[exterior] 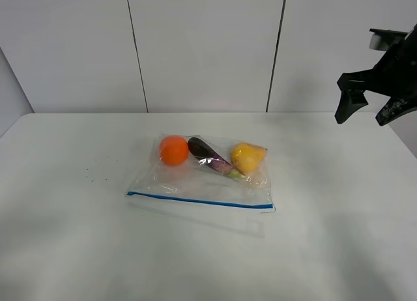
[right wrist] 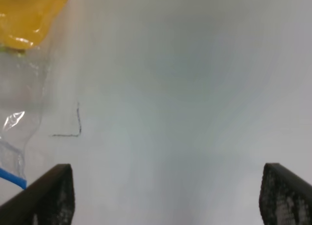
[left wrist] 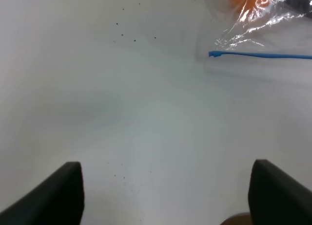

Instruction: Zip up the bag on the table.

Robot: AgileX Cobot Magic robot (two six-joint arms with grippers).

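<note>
The clear bag (exterior: 202, 180) lies flat in the middle of the white table (exterior: 65, 249). Its blue zip strip (exterior: 199, 201) runs along the near edge. Inside are an orange (exterior: 174, 150), a purple eggplant (exterior: 208, 156) and a yellow fruit (exterior: 247, 157). My right gripper (exterior: 366, 112) hangs open and empty high at the far right, well away from the bag. In the right wrist view the yellow fruit shows only at the top left, beyond the open gripper (right wrist: 165, 198). My left gripper (left wrist: 165, 196) is open and empty over bare table, short of the strip's end (left wrist: 212, 54). It is out of the exterior view.
Tiny dark specks (exterior: 91, 174) dot the table left of the bag. A thin black corner mark (right wrist: 73, 130) is drawn on the table near the bag's right end. Grey wall panels (exterior: 202, 47) stand behind the table's far edge.
</note>
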